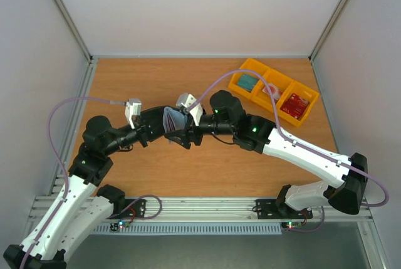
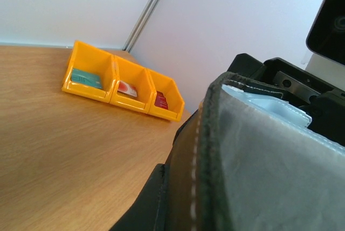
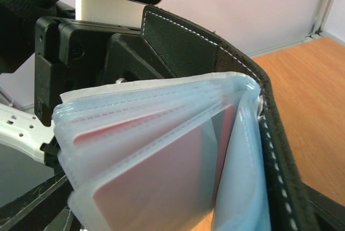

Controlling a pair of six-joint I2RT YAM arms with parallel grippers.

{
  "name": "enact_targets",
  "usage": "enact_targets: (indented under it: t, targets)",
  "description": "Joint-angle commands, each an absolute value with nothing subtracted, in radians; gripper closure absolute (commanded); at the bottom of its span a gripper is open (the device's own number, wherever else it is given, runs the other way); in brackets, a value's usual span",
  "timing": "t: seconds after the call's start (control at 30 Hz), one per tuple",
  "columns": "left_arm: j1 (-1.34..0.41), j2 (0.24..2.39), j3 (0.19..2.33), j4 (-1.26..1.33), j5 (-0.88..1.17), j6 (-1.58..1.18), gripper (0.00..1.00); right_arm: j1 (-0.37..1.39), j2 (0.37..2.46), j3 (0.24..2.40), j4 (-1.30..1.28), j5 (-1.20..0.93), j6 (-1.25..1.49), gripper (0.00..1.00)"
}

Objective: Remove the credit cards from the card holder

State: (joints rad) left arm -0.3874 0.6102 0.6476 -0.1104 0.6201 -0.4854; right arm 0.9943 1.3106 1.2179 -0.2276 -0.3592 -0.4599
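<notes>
**Ana:** Where is the card holder [image 1: 171,119] right now?

**Me:** I see it held up over the wooden table [image 1: 144,81], about in the middle, between my 2 arms. It is open. Its clear sleeves [image 3: 161,107] fan out toward my right wrist camera.

**Ana:** Who has it?

**Me:** My left gripper [image 1: 160,130] does. It is squeezed closed on the dark cover of the card holder.

**Ana:** And the other one?

**Me:** My right gripper [image 1: 183,136] is just beside the holder, on the other side. Its jaws stand wide apart, with the sleeves between them. I can't tell if they touch the plastic.

**Ana:** Any cards inside?

**Me:** Yes. I see 1 red credit card [image 3: 156,177] in a sleeve. It looks pink through the plastic. A red strip shows in a sleeve higher up, but I can't tell what it is.

**Ana:** What else is on the table?

**Me:** A yellow tray [image 2: 89,94] with 3 boxes sits at the far right, well apart from the holder. From above, the left box has a teal card [image 1: 247,82]. The middle box has a white and red thing [image 1: 271,90]. The right box has a red card [image 1: 296,104].
</notes>
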Motion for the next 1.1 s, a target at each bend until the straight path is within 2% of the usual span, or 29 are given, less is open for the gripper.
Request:
enact_targets:
  t: [0.0, 0.1, 0.37, 0.67, 0.87, 1.07]
  targets:
    - [-0.383, 0.609, 0.651, -0.045, 0.627, -0.478, 1.00, 1.002, 1.292, 1.250, -0.256, -0.340, -0.494, 0.18]
    - [-0.383, 0.609, 0.649, -0.040, 0.629, -0.480, 1.00, 1.000, 1.277, 1.251, -0.285, -0.314, -0.512, 0.28]
    - [-0.383, 0.606, 0.630, 0.059, 0.725, -0.492, 1.00, 0.944, 1.237, 1.259, -0.362, -0.350, -0.543, 0.41]
    - [-0.383, 0.614, 0.630, 0.062, 0.730, -0.500, 1.00, 0.914, 1.211, 1.264, -0.404, -0.362, -0.553, 0.39]
    - [-0.383, 0.613, 0.628, 0.081, 0.745, -0.498, 1.00, 0.911, 1.268, 1.297, -0.402, -0.253, -0.509, 0.45]
    - [-0.383, 0.613, 0.625, 0.075, 0.750, -0.503, 1.00, 0.914, 1.310, 1.302, -0.306, -0.473, -0.462, 0.41]
